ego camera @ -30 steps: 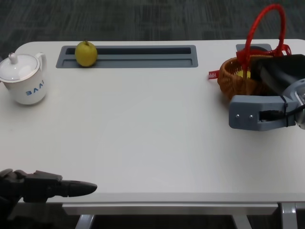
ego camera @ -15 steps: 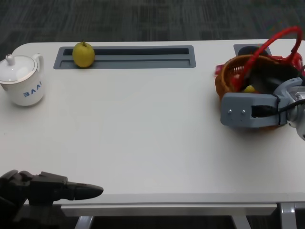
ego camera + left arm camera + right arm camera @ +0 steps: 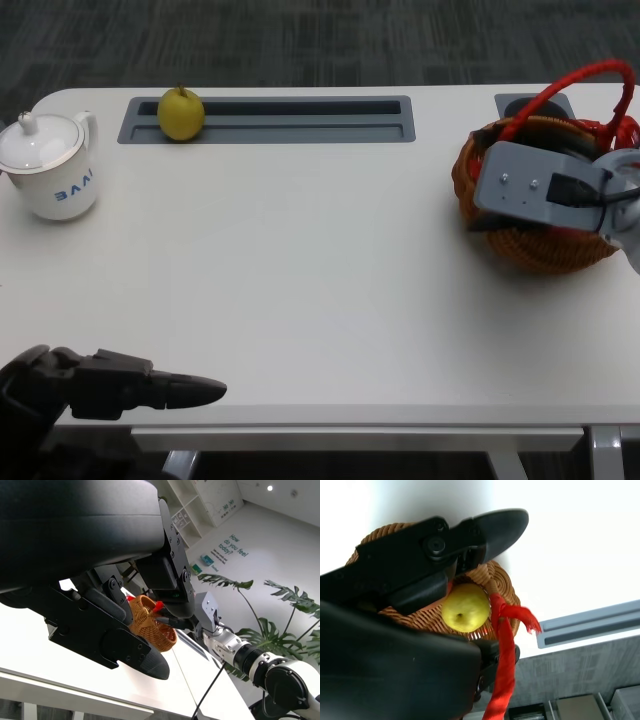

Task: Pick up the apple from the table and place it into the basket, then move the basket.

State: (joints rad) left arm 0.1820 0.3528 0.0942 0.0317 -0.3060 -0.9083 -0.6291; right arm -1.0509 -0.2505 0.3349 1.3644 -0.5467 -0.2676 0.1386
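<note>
Wicker basket [image 3: 535, 225] sits at the surface's right edge with the apple [image 3: 465, 607] inside; light but stiff, best gripped by its rim rather than the arched red handle [image 3: 575, 85]. The right robot hand [image 3: 440, 550] is open over the basket. The left robot hand [image 3: 120, 390] hovers empty, fingers stretched out.

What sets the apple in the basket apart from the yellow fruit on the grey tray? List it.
The apple lies inside the wicker basket, beside the right hand; the yellow fruit sits on the grey tray, far from that hand. The yellow fruit stands stem up; the apple shows a dimpled end. Both are round and yellow-green.
</note>
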